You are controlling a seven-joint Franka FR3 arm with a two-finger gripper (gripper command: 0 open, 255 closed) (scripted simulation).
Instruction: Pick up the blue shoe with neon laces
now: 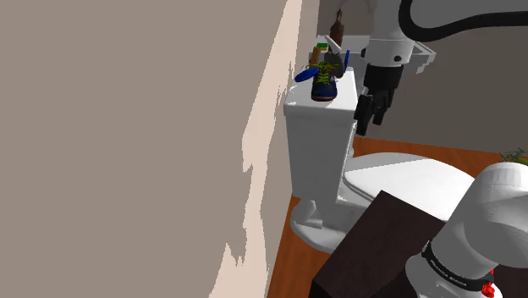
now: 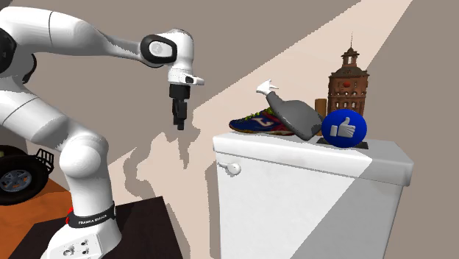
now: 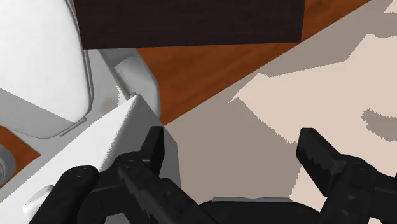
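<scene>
Shoe (image 2: pixel 259 123) parked up on the tank (image 2: pixel 294 199) near a blue thumbs-up ball (image 2: pixel 343 129), gripper (image 2: pixel 179 123) spread wide and empty, hanging in the air off the tank's end.

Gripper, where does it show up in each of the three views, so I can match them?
Shoulder view: the gripper points down at upper middle, just right of the toilet tank.
Second exterior view: the gripper hangs left of centre, left of the toilet tank.
Wrist view: the gripper is open, with what looks like the tank's corner beside one finger.
Shared landmark: the white toilet tank.
</scene>
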